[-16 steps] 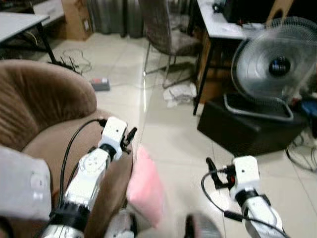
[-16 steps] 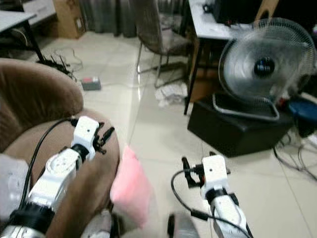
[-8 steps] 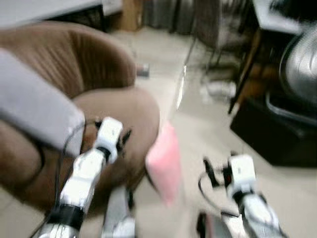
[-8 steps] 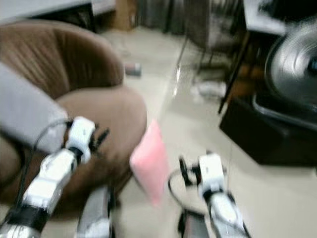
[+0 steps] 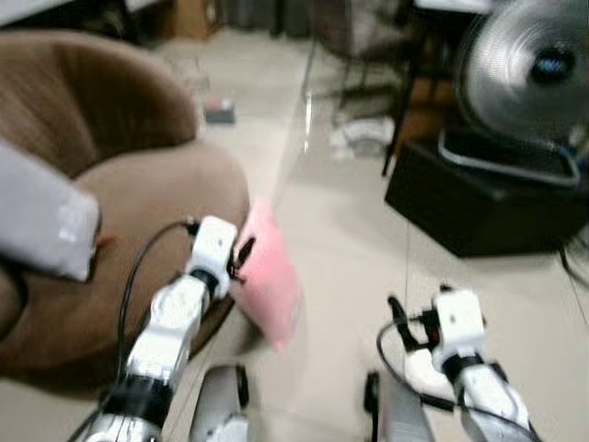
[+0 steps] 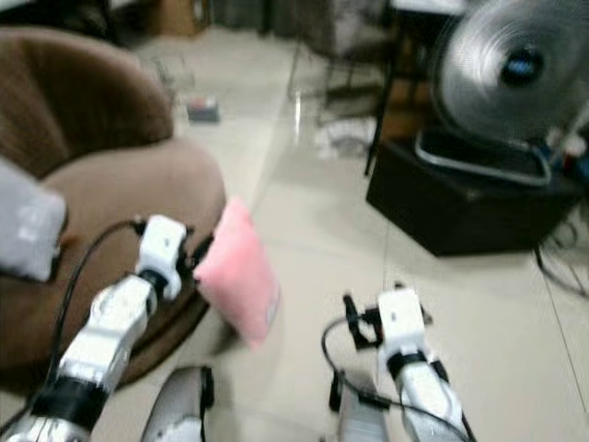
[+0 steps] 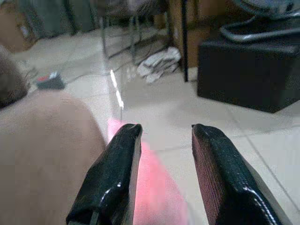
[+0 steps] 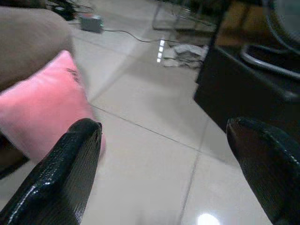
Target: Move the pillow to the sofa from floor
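Observation:
A pink pillow stands on the tiled floor, leaning on the front of the round brown sofa. My left gripper is at the pillow's upper edge on the sofa side. In the left wrist view it is open, with the pillow just beyond and below its two fingers. My right gripper hangs low over the floor to the right of the pillow. It is wide open and holds nothing, with the pillow a short way off.
A grey cushion lies on the sofa's left side. A fan stands on a black box at the right. A crumpled cloth, a small device and chair legs sit farther back on the floor.
The head camera has swung, so the whole scene has shifted. My left gripper now sits closer to the pillow's upper edge. The pillow still leans on the sofa front.

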Available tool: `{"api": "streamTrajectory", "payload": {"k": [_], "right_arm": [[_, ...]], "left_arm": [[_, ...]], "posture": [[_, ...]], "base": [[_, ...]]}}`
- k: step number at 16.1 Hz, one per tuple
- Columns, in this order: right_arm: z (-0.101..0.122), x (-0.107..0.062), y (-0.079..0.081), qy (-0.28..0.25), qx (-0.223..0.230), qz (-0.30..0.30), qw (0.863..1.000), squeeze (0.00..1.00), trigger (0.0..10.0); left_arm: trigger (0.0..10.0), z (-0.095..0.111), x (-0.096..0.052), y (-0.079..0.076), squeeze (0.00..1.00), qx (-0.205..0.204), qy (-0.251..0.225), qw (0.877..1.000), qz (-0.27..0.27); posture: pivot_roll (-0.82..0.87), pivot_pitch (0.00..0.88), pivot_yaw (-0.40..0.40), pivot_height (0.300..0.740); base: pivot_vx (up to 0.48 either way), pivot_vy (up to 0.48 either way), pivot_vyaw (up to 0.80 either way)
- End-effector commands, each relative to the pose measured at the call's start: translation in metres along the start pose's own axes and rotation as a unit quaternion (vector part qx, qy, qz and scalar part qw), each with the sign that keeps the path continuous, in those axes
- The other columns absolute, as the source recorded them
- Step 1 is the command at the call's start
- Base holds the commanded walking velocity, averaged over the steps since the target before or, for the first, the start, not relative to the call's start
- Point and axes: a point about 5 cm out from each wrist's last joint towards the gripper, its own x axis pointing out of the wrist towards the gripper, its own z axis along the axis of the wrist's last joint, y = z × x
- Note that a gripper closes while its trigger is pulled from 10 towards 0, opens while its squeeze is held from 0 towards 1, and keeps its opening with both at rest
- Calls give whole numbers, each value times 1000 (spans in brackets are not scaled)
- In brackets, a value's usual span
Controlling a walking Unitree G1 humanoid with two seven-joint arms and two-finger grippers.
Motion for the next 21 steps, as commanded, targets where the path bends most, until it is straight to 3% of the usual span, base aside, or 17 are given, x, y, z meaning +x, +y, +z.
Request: {"api": "streamTrajectory", "payload": {"k": [1, 18, 21], "right_arm": [[2, 2, 0, -1, -1, -6, 1000, 0, 10000], [2, 3, 3, -1, -7, 11, 1000, 0, 10000], [1, 2, 6, 4, 3, 27, 1000, 0, 10000]], "left_arm": [[10000, 7, 3, 5, 0, 8, -12, 1000, 3], [10000, 1, -1, 7, 0, 8, -5, 1000, 6], [10000, -5, -1, 6, 0, 17, 15, 1000, 2]], "posture": [[-58, 28, 1, 595], [-53, 6, -8, 595], [-57, 8, -7, 595]], "base": [[0, 0, 0], [402, 0, 0], [0, 0, 0]]}}
